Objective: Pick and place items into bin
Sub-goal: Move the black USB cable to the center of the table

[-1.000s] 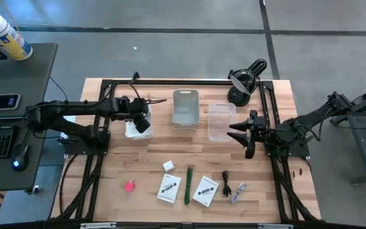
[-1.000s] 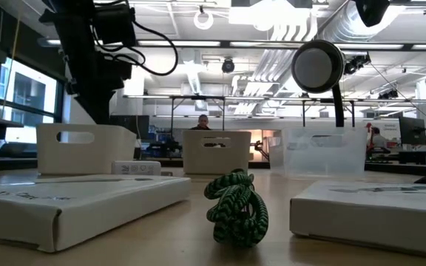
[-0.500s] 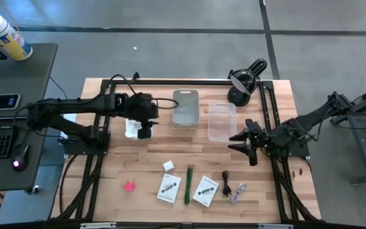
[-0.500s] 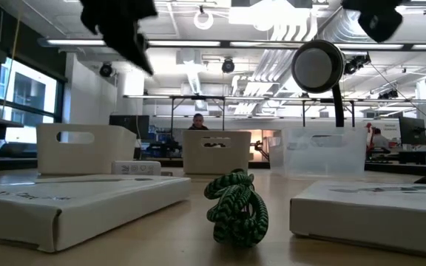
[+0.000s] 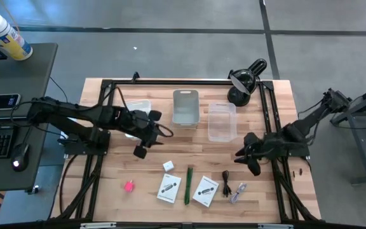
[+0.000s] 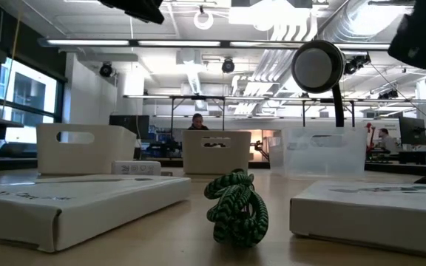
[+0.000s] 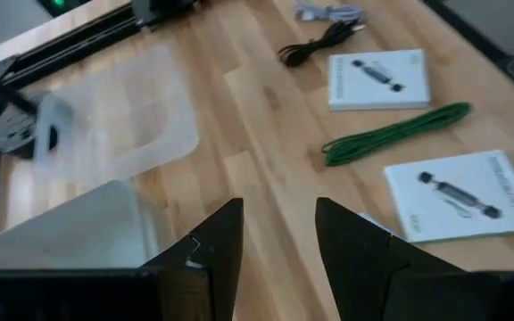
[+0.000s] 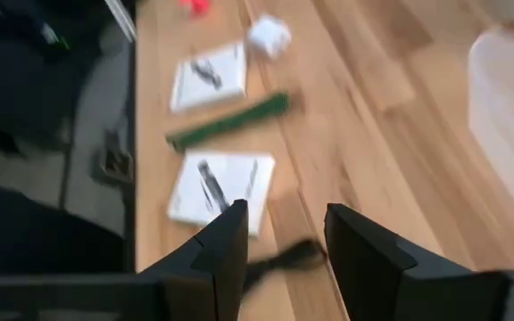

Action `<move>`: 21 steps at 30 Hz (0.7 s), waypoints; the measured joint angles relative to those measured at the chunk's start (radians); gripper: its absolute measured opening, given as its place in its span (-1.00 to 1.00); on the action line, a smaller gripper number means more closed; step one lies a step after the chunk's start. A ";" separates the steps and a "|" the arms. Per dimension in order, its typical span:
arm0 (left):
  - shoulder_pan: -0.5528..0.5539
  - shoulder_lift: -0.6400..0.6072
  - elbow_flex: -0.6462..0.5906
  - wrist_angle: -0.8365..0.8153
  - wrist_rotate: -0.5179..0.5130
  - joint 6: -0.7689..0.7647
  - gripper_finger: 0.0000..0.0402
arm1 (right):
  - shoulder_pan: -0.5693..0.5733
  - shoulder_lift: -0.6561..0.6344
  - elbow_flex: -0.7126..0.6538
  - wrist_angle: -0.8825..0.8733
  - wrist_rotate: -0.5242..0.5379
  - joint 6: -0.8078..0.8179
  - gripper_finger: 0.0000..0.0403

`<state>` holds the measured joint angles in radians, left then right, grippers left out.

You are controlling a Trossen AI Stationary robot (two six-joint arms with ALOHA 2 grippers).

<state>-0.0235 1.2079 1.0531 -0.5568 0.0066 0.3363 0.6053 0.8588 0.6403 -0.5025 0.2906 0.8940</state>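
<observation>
In the high view the items lie near the table's near edge: a pink block (image 5: 129, 186), a white cube (image 5: 168, 166), a green pen-like cord (image 5: 188, 184), two white cards (image 5: 168, 188) (image 5: 205, 190), a black cable (image 5: 226, 184) and silvery pieces (image 5: 239, 191). My left gripper (image 5: 141, 150) hovers open over bare wood, left of and beyond the cube. My right gripper (image 5: 243, 159) hovers open just beyond the cable. The left wrist view shows the cord (image 7: 395, 134) and cards (image 7: 377, 78) ahead of the open left gripper (image 7: 279, 241). The right wrist view has a card (image 8: 219, 187) ahead of the open right gripper (image 8: 279, 241).
Three bins stand toward the far side: a white one (image 5: 138, 107), a grey one (image 5: 185, 107) and a clear one (image 5: 221, 121). A black desk lamp (image 5: 243, 81) stands at the far right corner. A black frame (image 5: 100, 114) runs along the table's sides.
My left gripper has swung from over the white bin toward the near edge and slightly right, closer to the items. My right gripper has moved toward the near edge, closer to the black cable. The items have not moved.
</observation>
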 joint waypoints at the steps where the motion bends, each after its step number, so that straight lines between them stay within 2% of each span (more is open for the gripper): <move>1: -0.010 0.000 0.000 0.000 -0.001 0.000 -0.35 | 0.008 0.026 0.000 -0.004 -0.011 0.000 -0.32; 7: -0.051 0.000 0.000 -0.022 -0.078 0.000 -0.35 | 0.048 0.218 0.000 0.006 -0.092 -0.001 -0.34; 13: -0.050 0.000 0.000 -0.026 -0.087 -0.004 -0.35 | 0.077 0.363 -0.001 0.120 -0.106 0.007 -0.34; 21: -0.050 0.001 0.000 -0.025 -0.108 -0.008 -0.35 | 0.076 0.440 -0.001 0.230 -0.193 0.265 -0.34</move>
<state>-0.0738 1.2087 1.0527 -0.5813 -0.1016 0.3278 0.6811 1.2988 0.6392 -0.2725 0.0976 1.1588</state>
